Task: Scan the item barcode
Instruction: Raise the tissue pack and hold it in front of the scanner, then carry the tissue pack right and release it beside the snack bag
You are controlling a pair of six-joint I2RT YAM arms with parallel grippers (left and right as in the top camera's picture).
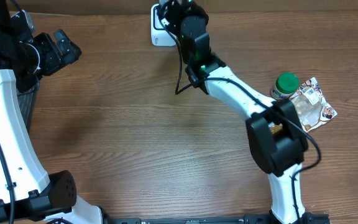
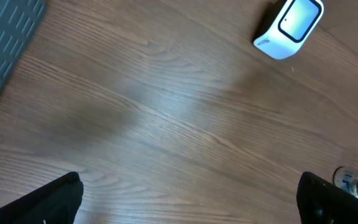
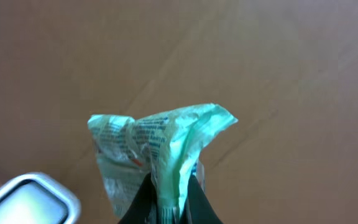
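Note:
The item is a crumpled pale-green packet [image 3: 160,146] with blue print. My right gripper [image 3: 169,186] is shut on its lower edge and holds it upright. The white barcode scanner [image 3: 27,200] lies just below and to the left of the packet in the right wrist view. Seen from overhead, the right gripper [image 1: 169,14] hangs at the table's far edge directly over the scanner [image 1: 156,34], and the packet is out of view past the picture's top edge. My left gripper [image 1: 66,48] is open at the far left, holding nothing. The left wrist view shows the scanner [image 2: 289,25] far off.
A green-lidded bottle [image 1: 286,84] and a clear printed pouch [image 1: 316,102] lie at the right side of the table. A grey mesh basket [image 2: 5,43] stands at the left edge beside the left arm. A black cable [image 1: 180,74] trails from the right arm.

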